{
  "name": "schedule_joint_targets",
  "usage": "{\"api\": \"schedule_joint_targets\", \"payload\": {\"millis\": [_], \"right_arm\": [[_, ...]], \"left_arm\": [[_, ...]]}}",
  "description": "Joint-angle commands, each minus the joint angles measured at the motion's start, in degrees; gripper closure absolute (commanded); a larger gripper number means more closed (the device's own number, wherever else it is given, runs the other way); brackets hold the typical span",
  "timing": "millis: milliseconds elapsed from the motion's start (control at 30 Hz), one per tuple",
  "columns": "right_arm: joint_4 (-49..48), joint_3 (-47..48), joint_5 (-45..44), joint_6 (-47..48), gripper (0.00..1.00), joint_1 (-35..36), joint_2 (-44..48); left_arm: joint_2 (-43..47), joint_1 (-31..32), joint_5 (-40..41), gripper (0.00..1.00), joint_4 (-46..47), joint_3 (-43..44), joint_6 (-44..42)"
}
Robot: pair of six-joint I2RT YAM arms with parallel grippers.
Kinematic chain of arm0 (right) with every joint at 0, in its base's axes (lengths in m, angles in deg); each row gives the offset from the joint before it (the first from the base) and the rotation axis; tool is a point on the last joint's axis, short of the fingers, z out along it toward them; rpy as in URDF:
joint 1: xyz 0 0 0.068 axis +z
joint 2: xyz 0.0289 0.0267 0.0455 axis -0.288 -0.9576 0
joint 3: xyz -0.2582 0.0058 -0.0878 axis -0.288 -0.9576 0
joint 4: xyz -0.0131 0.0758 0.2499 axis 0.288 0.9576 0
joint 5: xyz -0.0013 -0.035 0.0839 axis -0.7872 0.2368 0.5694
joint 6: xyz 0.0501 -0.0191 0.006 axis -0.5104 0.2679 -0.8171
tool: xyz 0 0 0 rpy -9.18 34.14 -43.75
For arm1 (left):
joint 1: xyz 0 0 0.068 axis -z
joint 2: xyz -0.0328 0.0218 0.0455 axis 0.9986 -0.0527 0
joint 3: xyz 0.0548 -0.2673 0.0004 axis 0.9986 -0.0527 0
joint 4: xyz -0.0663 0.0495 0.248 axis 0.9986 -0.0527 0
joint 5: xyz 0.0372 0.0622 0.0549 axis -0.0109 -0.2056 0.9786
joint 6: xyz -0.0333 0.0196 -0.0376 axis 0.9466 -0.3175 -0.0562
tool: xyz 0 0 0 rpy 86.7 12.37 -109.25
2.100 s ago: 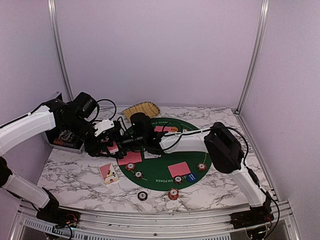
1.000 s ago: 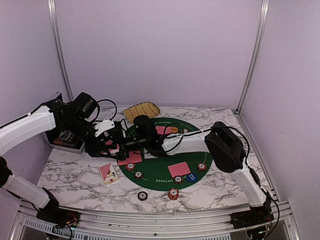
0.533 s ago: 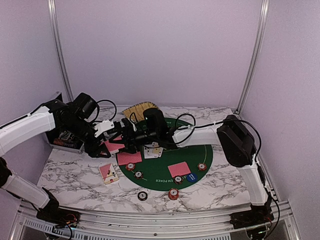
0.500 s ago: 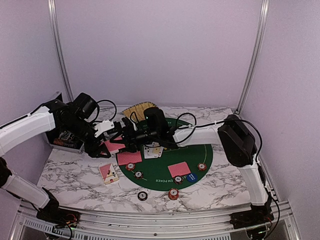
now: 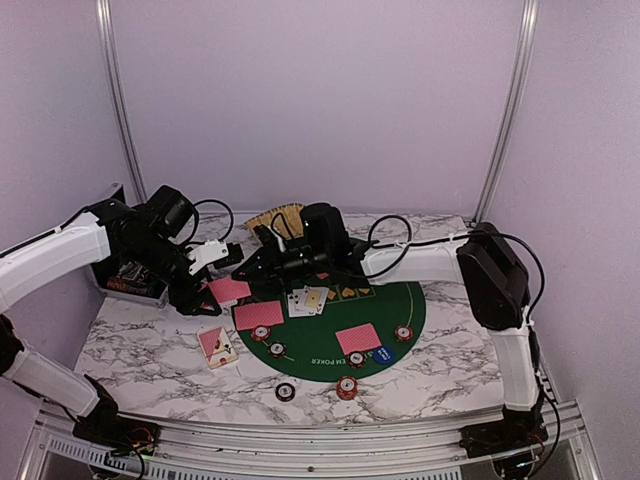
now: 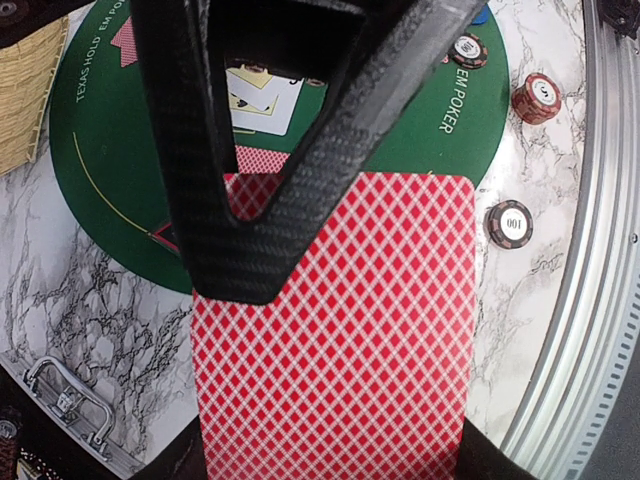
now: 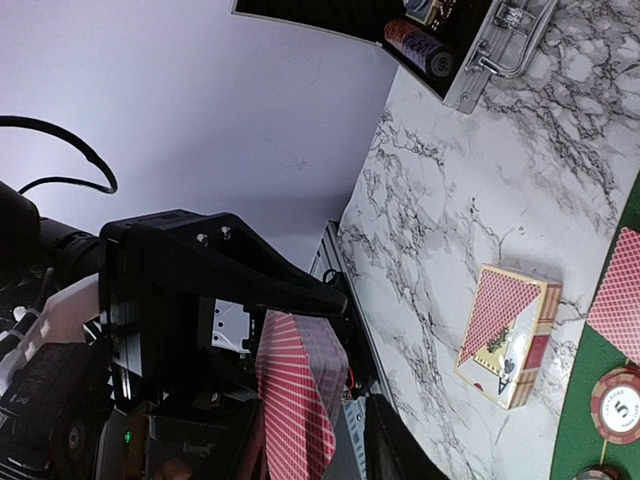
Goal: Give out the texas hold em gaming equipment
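My left gripper (image 5: 218,291) (image 6: 330,466) is shut on a deck of red-backed playing cards (image 5: 233,291) (image 6: 340,330), held above the marble left of the green mat (image 5: 400,300). My right gripper (image 5: 244,267) (image 7: 315,442) has reached across to that deck (image 7: 292,392); its jaws stand open on either side of the cards' edge, with a gap at one finger (image 7: 388,440). One right finger (image 6: 300,150) lies over the deck's top. Face-up cards (image 5: 306,300), two red-backed cards (image 5: 258,315) (image 5: 358,338), striped chips (image 5: 346,387) (image 5: 285,391) and a blue button (image 5: 381,353) lie around the mat.
A card box (image 5: 217,346) (image 7: 505,335) lies on the marble near the mat's left edge. The yellow basket (image 5: 275,218) sits behind the arms. The black case (image 5: 130,275) (image 7: 450,40) stands open at far left. The metal rail (image 6: 600,250) runs along the table's front.
The right arm has moved a little right and back at the left gripper's deck, uncovering more of the face-up cards, and its jaws have narrowed around the deck. The left gripper has stayed put.
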Motion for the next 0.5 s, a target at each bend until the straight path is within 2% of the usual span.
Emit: {"api": "schedule_joint_targets", "payload": {"millis": [0,33,100,167,267,467], "right_arm": [[-0.6,-0.7,1.3,-0.7,0.67,-0.4,3.6],[-1.0,-1.0,1.4,-0.9,0.62,-0.3,3.8],[-0.7,-1.1,1.5,-0.4,0.41,0.0,3.9],[1.0,-0.5,1.0,1.0,0.30,0.6,3.6],[2.5,0.3,0.7,1.7,0.24,1.6,1.9],[1.4,2.9,1.2,0.2,0.23,3.3,-1.4]], "left_arm": [[1.6,-0.1,0.3,1.00,0.7,0.0,-0.5],[1.6,-0.1,0.3,1.00,0.7,0.0,-0.5],[1.5,-0.1,0.3,1.00,0.7,0.0,-0.5],[1.4,-0.1,0.1,1.00,0.7,0.1,-0.4],[1.3,-0.1,-0.1,1.00,0.7,0.4,-0.3],[1.3,-0.1,-0.2,1.00,0.7,0.6,-0.1]]}}
